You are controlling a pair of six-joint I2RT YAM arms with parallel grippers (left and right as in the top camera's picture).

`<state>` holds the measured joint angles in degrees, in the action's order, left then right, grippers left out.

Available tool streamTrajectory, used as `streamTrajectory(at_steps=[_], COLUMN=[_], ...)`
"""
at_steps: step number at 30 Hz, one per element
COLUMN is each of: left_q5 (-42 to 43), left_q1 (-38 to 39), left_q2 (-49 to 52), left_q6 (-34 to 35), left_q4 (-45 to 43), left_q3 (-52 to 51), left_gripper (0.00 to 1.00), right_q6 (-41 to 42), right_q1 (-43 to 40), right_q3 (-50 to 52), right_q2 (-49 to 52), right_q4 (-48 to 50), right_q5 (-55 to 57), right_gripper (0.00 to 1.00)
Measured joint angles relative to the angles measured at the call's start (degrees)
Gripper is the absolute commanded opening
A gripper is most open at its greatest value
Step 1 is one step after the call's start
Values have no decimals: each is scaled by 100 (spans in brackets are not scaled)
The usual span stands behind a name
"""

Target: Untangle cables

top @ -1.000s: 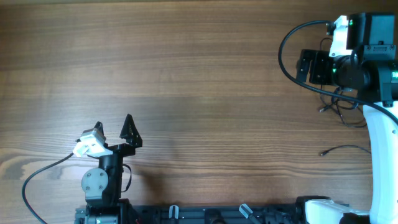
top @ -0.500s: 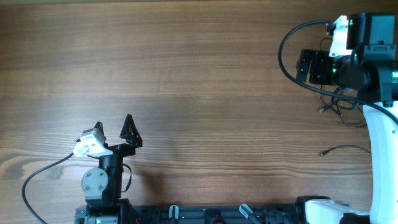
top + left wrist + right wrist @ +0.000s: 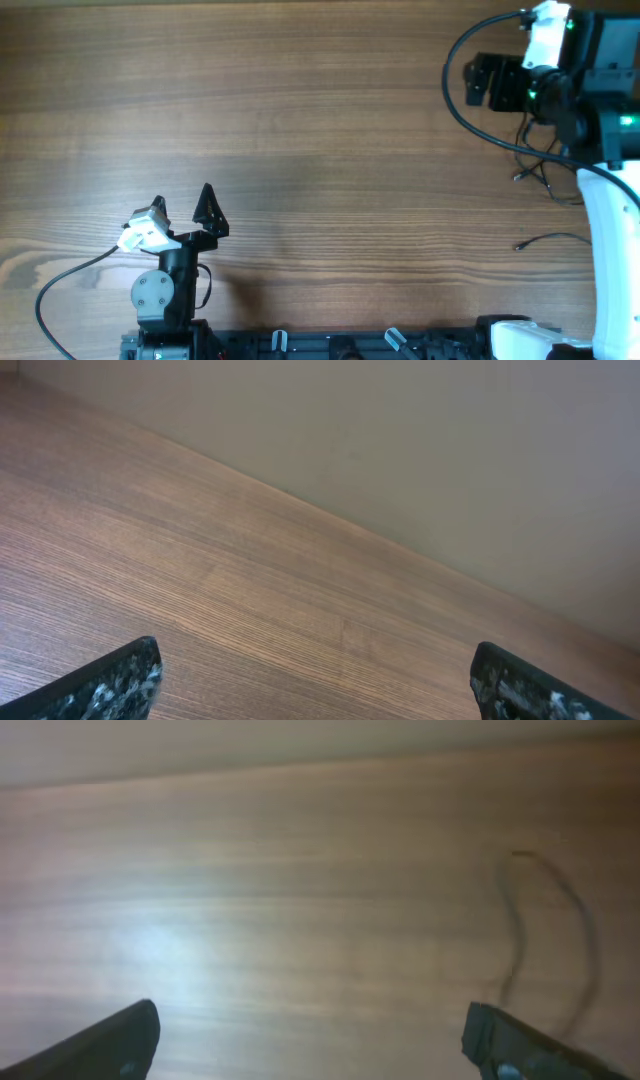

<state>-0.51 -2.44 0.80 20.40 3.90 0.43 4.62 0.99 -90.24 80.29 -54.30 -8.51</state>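
Lying thin black cables [image 3: 537, 171]: small tangle on the brown wooden table [image 3: 320, 120], far right, partly under the right arm; a loose strand [image 3: 550, 236] lies nearer the base.
Right gripper [image 3: 474, 83]: jaws spread wide, empty; the tangle lies behind its fingers, not touching.
Left gripper [image 3: 182, 202]: jaws spread wide, empty, well apart from the cables.

left arm [image 3: 165, 272]: folded (near its base), jaws wide | right arm [image 3: 610, 230]: extended, jaws wide

Overhead: soft, even light is falling across the desk [image 3: 300, 120]; grain is reading sharp, with a faint shadow lying right of the left arm [image 3: 165, 285].
Left wrist: dimmer, slightly soft.
Right wrist: everything is blurring, pale glare is spreading at left, and the cable [image 3: 519, 935] is smearing.
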Motion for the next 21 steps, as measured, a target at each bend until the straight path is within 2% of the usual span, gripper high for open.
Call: streamTrajectory(at_steps=[8, 16, 21], left_q5=[0, 0, 0], left_q1=[0, 0, 0], left_q2=[0, -2, -2], left_q6=[0, 0, 0], left_q4=[0, 0, 0], left_q3=[0, 0, 0], left_gripper=[100, 100, 100], right_q6=[55, 925, 1211], right_q1=[0, 0, 0], right_q3=[2765, 5976, 7523], right_q2=[-765, -1904, -2723], right_q4=[2487, 5442, 6590], right_q5=[-1073, -1300, -1314], right_gripper=[100, 100, 100])
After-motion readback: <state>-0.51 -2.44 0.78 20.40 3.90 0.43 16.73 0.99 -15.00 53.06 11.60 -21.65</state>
